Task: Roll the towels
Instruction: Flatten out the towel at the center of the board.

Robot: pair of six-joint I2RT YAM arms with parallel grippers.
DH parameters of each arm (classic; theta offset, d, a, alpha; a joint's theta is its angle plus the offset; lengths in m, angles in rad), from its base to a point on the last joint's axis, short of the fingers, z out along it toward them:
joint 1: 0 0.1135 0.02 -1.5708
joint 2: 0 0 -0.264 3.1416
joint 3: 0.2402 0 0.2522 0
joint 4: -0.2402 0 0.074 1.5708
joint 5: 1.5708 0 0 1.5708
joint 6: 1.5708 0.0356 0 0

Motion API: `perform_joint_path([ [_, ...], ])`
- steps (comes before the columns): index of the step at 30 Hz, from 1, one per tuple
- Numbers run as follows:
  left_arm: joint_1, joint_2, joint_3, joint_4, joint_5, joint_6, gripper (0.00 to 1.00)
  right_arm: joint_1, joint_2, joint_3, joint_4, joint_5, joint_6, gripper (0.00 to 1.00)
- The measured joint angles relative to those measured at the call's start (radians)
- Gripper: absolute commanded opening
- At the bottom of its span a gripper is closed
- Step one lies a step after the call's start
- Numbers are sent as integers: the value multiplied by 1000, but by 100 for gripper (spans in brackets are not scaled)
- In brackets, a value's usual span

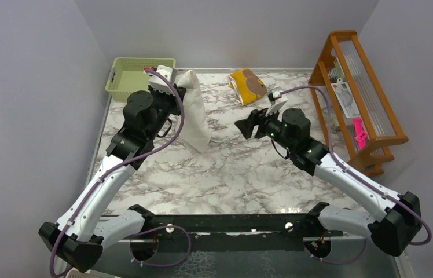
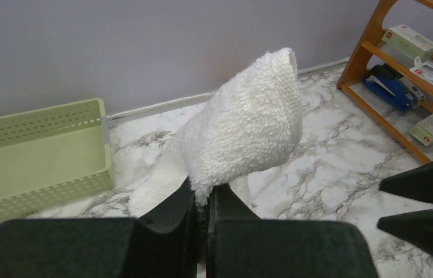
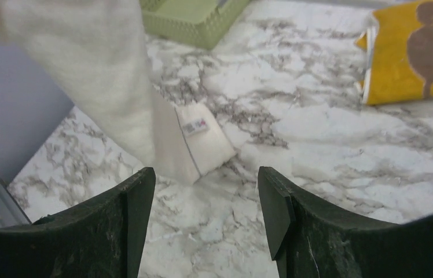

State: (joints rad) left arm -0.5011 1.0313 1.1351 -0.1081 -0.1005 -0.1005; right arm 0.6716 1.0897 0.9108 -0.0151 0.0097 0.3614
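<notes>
Veined marble worktop [image 1: 231,174], lilac walls [image 1: 231,29]. Beside the green basket [image 2: 35,150], left gripper [image 2: 202,202] pinches fluffy cream towel [image 2: 249,127]; right gripper [image 3: 205,202] spread.

A pale green perforated plastic basket [image 1: 136,76] sits at the far left corner of the white, grey-veined marble tabletop [image 1: 231,174], close to the back wall. Along the right edge stands an orange-brown wooden rack [image 2: 367,43] (its shelves ribbed and clear), holding a blue stapler [image 2: 391,87], pale printed boxes [image 2: 410,41] and a bright pink tag [image 1: 359,132]. Plain lilac-grey walls [image 1: 231,29] enclose the table.
</notes>
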Motion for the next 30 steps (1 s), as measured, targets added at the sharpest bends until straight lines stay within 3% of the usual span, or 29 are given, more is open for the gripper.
perform_joint_path([
  [6, 0, -67, -6, -32, -2, -47, 0, 12, 185, -101, 139, -119, 0, 69],
  [16, 0, -148, -40, -77, -43, -76, 0, 205, 533, -84, 446, -274, -45, 71],
  [19, 0, -159, -40, -99, -58, -72, 0, 236, 631, -4, 500, -308, -53, 54],
  [22, 0, -164, -40, -106, -76, -64, 0, 245, 700, 72, 521, -317, -51, 3],
  [26, 0, -182, -40, -113, -118, -42, 0, 245, 734, 161, 472, -311, -50, 1],
  [30, 0, -217, -40, -119, -163, -9, 0, 243, 667, 177, 354, -264, -99, 1],
])
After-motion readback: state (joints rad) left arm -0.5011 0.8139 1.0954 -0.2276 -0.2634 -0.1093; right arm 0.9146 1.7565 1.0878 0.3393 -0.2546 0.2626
